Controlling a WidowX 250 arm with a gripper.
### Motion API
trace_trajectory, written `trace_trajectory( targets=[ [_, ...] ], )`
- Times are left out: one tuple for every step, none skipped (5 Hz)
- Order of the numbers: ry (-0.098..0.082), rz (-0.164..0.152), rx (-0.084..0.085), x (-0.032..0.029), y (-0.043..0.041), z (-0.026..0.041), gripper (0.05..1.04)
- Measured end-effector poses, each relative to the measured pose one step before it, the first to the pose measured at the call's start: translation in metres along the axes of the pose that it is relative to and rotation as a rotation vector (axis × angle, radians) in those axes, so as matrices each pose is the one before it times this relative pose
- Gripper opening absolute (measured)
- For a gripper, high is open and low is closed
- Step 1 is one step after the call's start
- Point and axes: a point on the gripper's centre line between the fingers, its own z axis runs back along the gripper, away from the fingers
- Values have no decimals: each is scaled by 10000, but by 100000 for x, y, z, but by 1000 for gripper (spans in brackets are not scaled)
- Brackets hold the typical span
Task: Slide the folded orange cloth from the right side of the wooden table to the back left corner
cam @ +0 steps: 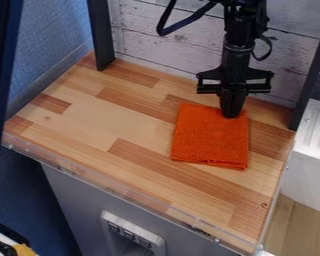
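The black gripper points down at the upper right part of the wooden surface, its two fingers close together. Its tips are at the back edge of a folded orange cloth, near the cloth's back right corner, and overlap it in view. Whether any fabric is pinched between them cannot be told. The cloth lies flat, roughly square, right of the middle of the wooden surface.
The wooden tabletop has a clear raised strip along its front edge. Whitewashed boards stand behind it, between dark posts. A blue wall rises at left; a white basin is at right.
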Motion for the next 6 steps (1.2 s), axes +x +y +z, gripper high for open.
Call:
trace_trajectory(
  targets=[
    [60,52,76,13,74,-728,59],
    [-168,-21,31,150,-166,-32,59],
    [-114,-633,-22,-255,565,-296,59],
    [-133,-733,-55,187,1626,-75,59],
    [-13,-981,16,553,2076,-32,59],
    [-50,-624,36,1163,3498,224,59]
  ],
)
